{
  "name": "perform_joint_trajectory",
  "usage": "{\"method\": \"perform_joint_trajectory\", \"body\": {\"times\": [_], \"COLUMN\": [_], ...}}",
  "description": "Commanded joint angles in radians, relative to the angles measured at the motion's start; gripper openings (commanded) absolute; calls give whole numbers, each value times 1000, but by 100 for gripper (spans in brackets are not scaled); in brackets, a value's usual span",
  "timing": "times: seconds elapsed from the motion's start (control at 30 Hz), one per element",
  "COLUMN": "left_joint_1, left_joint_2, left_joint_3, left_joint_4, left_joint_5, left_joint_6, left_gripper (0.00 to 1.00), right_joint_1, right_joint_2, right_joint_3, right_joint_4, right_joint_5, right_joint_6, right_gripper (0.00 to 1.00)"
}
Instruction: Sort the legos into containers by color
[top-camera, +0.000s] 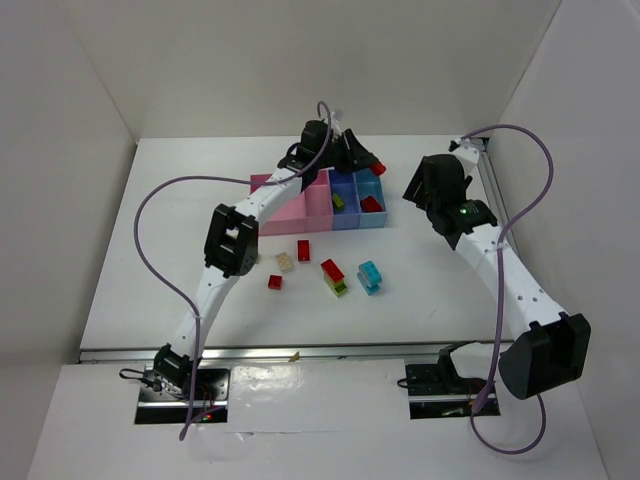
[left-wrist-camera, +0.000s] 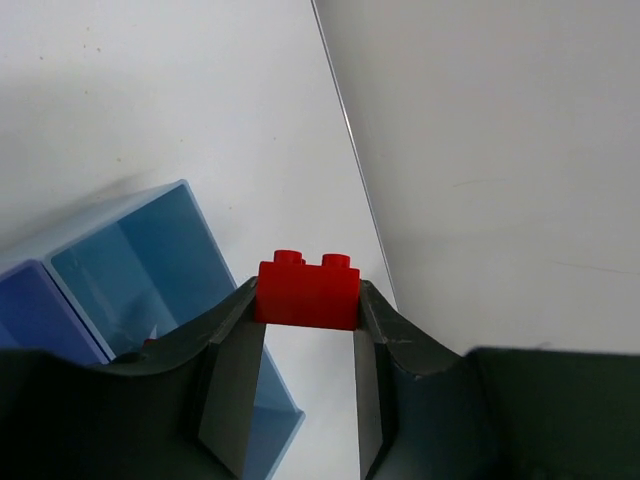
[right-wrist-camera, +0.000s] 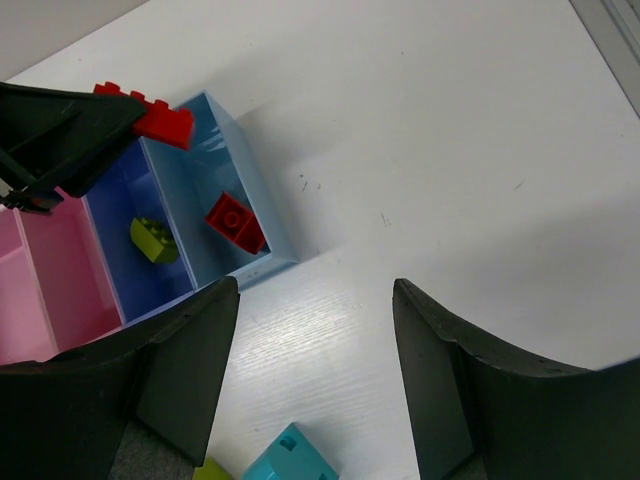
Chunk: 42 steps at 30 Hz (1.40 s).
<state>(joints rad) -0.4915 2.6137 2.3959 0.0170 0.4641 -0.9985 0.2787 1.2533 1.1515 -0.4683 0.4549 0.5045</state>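
My left gripper (top-camera: 368, 163) is shut on a red lego (top-camera: 377, 168) and holds it above the far right end of the row of containers, over the light blue bin (top-camera: 381, 217). The left wrist view shows that red lego (left-wrist-camera: 306, 293) clamped between the fingertips, with the light blue bin (left-wrist-camera: 150, 270) below. Another red lego (right-wrist-camera: 236, 222) lies in that bin. A yellow-green lego (right-wrist-camera: 153, 241) lies in the darker blue bin (right-wrist-camera: 120, 200). My right gripper (right-wrist-camera: 312, 290) is open and empty over bare table right of the bins.
Two pink bins (top-camera: 280, 205) form the left of the row. In front of the bins lie a beige lego (top-camera: 284, 262), two red legos (top-camera: 303, 250), a red-on-yellow-green stack (top-camera: 334, 277) and a cyan lego (top-camera: 370, 277). White walls close in the table.
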Motion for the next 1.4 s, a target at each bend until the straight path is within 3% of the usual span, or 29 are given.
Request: {"method": "perform_joint_trajectory", "body": {"times": [0.0,0.1,0.27,0.4,0.53,0.73,1.0,1.17,1.37], "left_joint_1": [1,1,1,1,1,20,50,83,102], "left_joint_2": [-1,-24,-44,-81,-150,-311,-543,-670,-708], "left_joint_3": [29,-10,-41,-78,-101,-196,-343,-490,-535], "left_joint_4": [60,60,70,70,23,-104,-290,-299,-328], "left_joint_5": [1,1,30,39,38,-27,-85,-94,-94], "left_joint_6": [-6,-6,3,14,66,178,322,343,365], "left_gripper": [53,59,89,100,100,100,100,100,100], "right_joint_1": [-6,-6,-6,-6,-6,62,288,362,372], "right_joint_2": [-8,-8,11,11,-1,-22,-34,34,87], "right_joint_3": [-4,-13,-24,-35,-64,-125,-183,-193,-213], "right_joint_4": [-4,-4,5,5,-16,-72,-159,-182,-182], "right_joint_5": [1,-8,-28,-79,-174,-327,-349,-308,-280], "right_joint_6": [11,11,11,2,-21,-43,-43,-52,-52], "right_gripper": [71,71,71,71,71,80,93,93,88]}}
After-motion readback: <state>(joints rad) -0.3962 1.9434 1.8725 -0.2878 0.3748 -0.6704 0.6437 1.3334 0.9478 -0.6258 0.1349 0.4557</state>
